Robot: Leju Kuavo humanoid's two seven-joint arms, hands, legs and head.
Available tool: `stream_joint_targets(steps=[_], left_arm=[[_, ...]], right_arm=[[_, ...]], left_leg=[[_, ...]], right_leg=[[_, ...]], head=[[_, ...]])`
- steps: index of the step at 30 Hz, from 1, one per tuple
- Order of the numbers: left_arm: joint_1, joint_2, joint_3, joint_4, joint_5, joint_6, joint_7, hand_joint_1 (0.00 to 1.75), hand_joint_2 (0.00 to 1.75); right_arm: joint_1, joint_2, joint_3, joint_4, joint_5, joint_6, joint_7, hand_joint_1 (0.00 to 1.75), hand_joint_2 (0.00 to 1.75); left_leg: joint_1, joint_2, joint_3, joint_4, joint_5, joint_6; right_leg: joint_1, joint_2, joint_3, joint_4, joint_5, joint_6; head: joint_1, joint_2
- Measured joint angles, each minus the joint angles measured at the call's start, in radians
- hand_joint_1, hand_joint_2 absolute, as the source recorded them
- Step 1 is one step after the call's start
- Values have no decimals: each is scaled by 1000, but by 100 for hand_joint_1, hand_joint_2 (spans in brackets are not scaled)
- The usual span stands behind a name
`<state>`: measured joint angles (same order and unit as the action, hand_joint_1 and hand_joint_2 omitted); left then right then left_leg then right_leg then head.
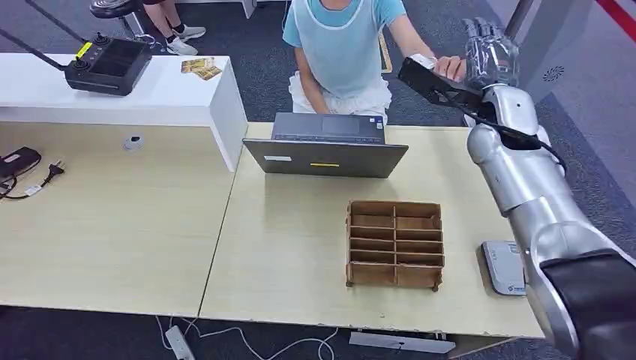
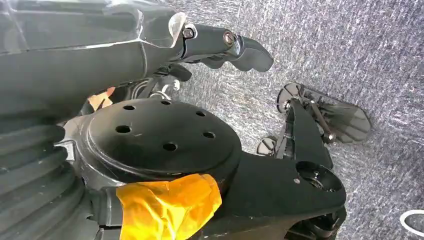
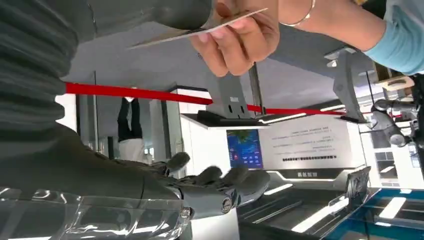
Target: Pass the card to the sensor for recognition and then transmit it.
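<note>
My right hand is raised past the far right edge of the table, toward a person in a light blue top. In the right wrist view the person's hand pinches a thin pale card by its edge. The card lies right against my thumb, while my fingers stretch out well apart from it. A flat grey and white sensor lies on the table by my right arm. My left hand hangs over grey carpet and holds nothing.
A half-open laptop stands at the table's far edge. A brown wooden compartment box stands nearer me. A black remote controller and several small cards lie on the white counter at the left, with a plug and cable below it.
</note>
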<state>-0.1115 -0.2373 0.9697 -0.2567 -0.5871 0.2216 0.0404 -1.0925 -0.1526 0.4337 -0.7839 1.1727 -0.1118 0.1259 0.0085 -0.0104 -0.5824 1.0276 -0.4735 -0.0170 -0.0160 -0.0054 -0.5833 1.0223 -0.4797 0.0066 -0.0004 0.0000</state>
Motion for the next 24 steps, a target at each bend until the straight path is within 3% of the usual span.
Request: stream_joint_targets(steps=[3,4,7,24], left_arm=[[0,0,0,0,0,0,0,0,175],[0,0,0,0,0,0,0,0,175],[0,0,0,0,0,0,0,0,175],[0,2,0,0,-7,0,0,0,175]], right_arm=[[0,0,0,0,0,0,0,42,175],[0,0,0,0,0,0,0,129,175],[0,0,0,0,0,0,0,171,175],[0,-4,-2,-10,-12,-18,-1,175,175]], left_leg=[[0,0,0,0,0,0],[0,0,0,0,0,0],[0,0,0,0,0,0],[0,0,0,0,0,0]], right_leg=[[0,0,0,0,0,0],[0,0,0,0,0,0],[0,0,0,0,0,0],[0,0,0,0,0,0]], head=[[0,0],[0,0],[0,0],[0,0]])
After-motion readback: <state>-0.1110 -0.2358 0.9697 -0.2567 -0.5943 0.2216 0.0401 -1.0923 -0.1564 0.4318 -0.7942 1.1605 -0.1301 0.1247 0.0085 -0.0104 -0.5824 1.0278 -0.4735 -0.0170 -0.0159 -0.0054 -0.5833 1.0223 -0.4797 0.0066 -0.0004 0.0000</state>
